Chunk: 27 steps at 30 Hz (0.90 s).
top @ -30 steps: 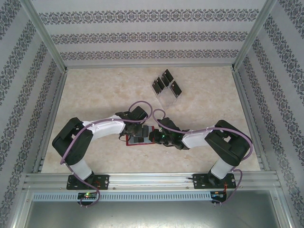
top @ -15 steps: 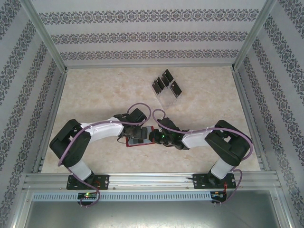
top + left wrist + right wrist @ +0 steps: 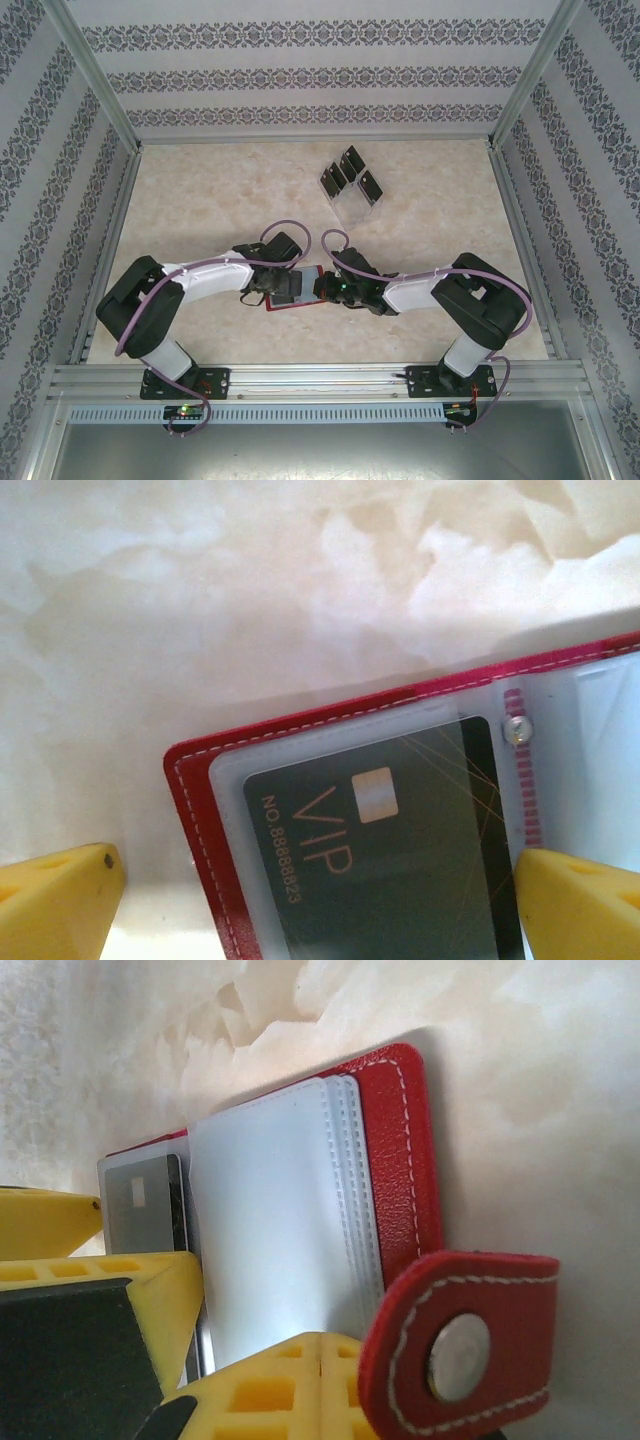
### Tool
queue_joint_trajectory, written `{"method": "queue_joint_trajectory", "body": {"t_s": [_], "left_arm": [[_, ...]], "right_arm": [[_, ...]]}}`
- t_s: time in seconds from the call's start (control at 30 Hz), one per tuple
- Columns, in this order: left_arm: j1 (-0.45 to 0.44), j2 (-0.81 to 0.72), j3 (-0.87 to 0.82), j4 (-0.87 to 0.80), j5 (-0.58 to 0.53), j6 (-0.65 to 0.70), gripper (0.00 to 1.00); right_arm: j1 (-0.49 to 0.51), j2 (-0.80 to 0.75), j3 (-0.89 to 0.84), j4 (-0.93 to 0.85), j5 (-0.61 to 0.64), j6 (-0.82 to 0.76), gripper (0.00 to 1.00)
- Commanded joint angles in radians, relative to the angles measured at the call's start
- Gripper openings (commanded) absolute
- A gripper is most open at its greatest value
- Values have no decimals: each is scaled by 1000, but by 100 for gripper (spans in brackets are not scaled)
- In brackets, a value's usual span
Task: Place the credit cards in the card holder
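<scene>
Okay, one card sits in the card holder. My left gripper is wide open and empty; my right gripper is shut. Next I should fetch one of the far cards.

Two white-and-black arms, yellow fingers, purple cables.
Left arm and right arm: white-wrapped forearm links, chunky black joint housings, black base plates. A purple cable runs along each arm. Small green light at the right wrist. Left fingers are plain yellow wedges, one with a small dark hole; right fingers are yellow with moulded square pockets and a black housing behind.
</scene>
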Motion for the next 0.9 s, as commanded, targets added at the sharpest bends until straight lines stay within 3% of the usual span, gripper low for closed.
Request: {"method": "queue_joint_trajectory", "body": {"t_s": [0.0,0.37,0.57,0.87], "left_arm": [[24,-26,-20,-62,-47,-20,99],[36,-46,-35,-67,-59,-29,99],[40,-60,-3,-35,-33,-5,100],[50,-145,29,-30,8,-18,100]], "right_arm": [[-15,13,-20,-112,58,-3,0],[-15,6,-14,-117,54,0,0],[-16,-17,39,-130,-7,-38,0],[-16,-120,172,-334,-17,-132,3]]}}
